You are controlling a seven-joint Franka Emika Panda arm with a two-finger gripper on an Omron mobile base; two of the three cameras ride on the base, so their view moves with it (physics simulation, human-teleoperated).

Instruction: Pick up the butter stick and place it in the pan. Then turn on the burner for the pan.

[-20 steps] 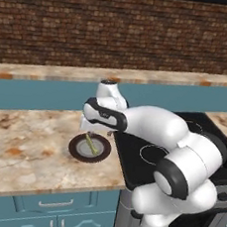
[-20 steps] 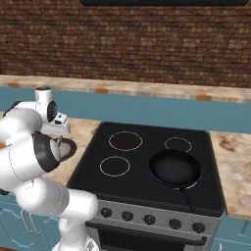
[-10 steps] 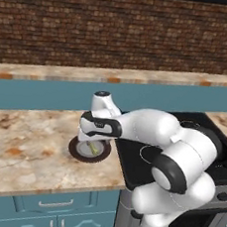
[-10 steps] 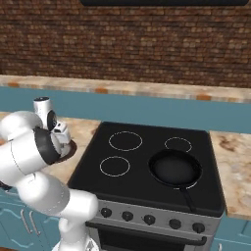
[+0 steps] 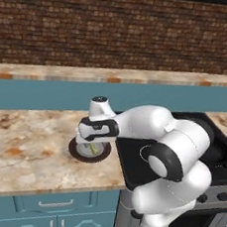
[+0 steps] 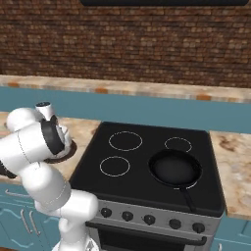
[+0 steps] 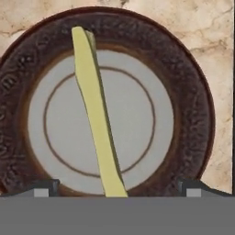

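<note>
Butter stick (image 7: 96, 114) on plate (image 7: 183, 78), counter left of stove (image 6: 147, 162); pan (image 6: 175, 168) on stove.

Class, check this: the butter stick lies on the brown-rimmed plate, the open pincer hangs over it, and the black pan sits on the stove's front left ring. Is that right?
One detail is wrong: the pan sits on the front right ring, as the right base view shows. The rest holds: the butter stick lies on the brown-rimmed plate with the open pincer over it.
</note>
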